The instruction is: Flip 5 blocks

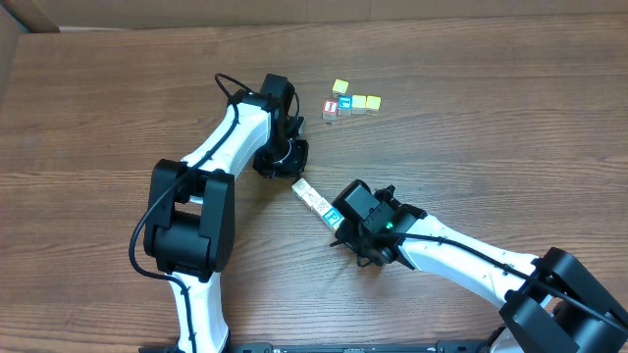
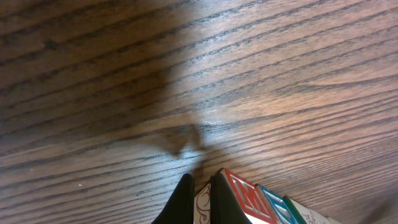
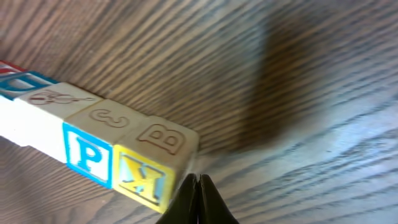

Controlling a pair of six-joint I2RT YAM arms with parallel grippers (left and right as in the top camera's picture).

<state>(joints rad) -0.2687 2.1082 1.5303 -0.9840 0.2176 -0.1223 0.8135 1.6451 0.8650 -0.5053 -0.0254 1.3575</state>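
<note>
From overhead, the blocks (image 1: 316, 201) lay as one tight row on the table (image 1: 471, 118), running diagonally between the two arms. The left gripper (image 1: 291, 174) met the row's upper end and the right gripper (image 1: 342, 222) its lower end; both looked clenched on nothing, serving as pushers rather than pincers; a separate cluster of cubes (image 1: 351, 100) sat well apart, farther up the table.

In the left wrist view, the left gripper (image 2: 201, 190) had its fingers drawn nearly together, a sliver of pale face with a red scroll showing between them; beside it the blocks (image 2: 252, 200) ran off to the right, red letter, then blue, then green; whether the tip truly bore on the end face I could not tell.

In the right wrist view, the right gripper (image 3: 199, 182) was closed to a point and touched the lower corner of the end cube (image 3: 152, 163), which showed a yellow X on top and a B on its side; next along sat the blue P.

The risk, as I judged it, was that the row was held by end pressure alone. If the two tips pushed off-centre or unevenly, the row might buckle in the middle and scatter; the right tip's low contact could slip under the cube instead of turning it; too little squeeze would leave the inner cubes unflipped.
</note>
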